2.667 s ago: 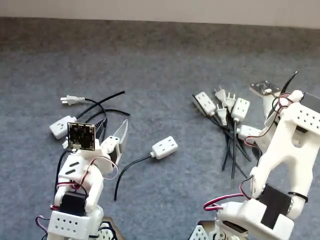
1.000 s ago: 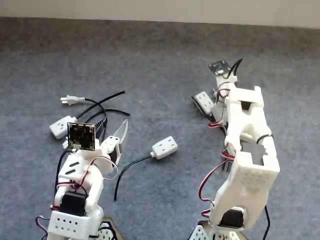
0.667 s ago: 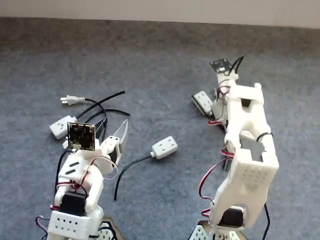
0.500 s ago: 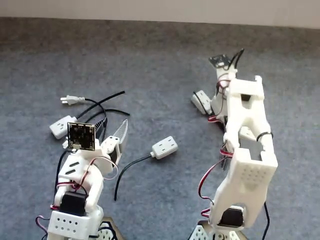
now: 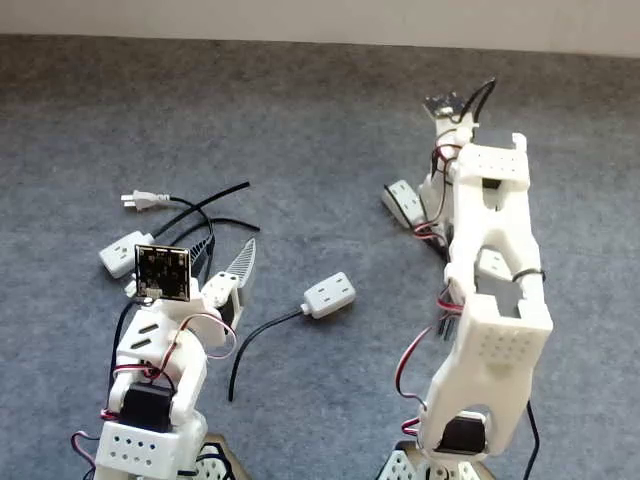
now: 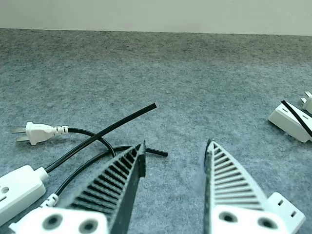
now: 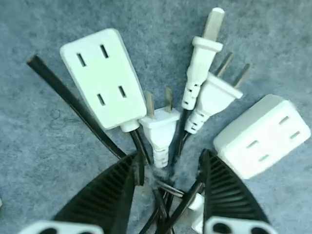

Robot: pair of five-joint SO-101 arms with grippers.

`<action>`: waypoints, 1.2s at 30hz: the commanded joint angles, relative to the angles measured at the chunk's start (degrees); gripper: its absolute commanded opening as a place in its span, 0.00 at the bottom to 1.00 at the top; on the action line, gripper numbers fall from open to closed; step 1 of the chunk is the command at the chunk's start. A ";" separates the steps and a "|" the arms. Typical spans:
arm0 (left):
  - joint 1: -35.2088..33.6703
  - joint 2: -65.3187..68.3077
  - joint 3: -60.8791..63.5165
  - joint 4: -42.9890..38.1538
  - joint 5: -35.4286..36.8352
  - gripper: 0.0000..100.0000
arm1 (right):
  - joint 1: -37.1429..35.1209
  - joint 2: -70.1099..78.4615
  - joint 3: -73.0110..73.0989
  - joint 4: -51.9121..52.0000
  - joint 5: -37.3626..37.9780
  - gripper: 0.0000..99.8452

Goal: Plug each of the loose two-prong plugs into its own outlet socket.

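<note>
Hanging outstretched over the plug cluster [image 7: 160,127], the right tool [image 7: 170,157] is spread, apparently touching nothing.

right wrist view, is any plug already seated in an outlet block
No, all three plugs lie loose between the two outlet blocks with their prongs bare.

Open surface [image 5: 300,130] is left beyond the lone outlet socket [image 5: 330,295], while tangled cords [image 6: 131,118] are met to its left.

No legible text or markings.
</note>
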 commanded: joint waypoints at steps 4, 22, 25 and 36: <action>0.66 -0.04 0.92 -1.58 -0.18 0.21 | -0.66 3.30 -1.27 -1.19 -0.70 0.18; 0.66 -0.04 0.92 -1.58 -0.18 0.21 | -5.41 5.93 3.12 -9.19 -0.62 0.10; 0.66 -0.04 0.92 -1.58 -0.18 0.21 | -3.74 10.68 2.51 -10.77 -0.53 0.09; 0.75 -0.04 0.92 -1.58 -0.18 0.21 | 2.95 8.57 -27.65 13.76 -0.35 0.08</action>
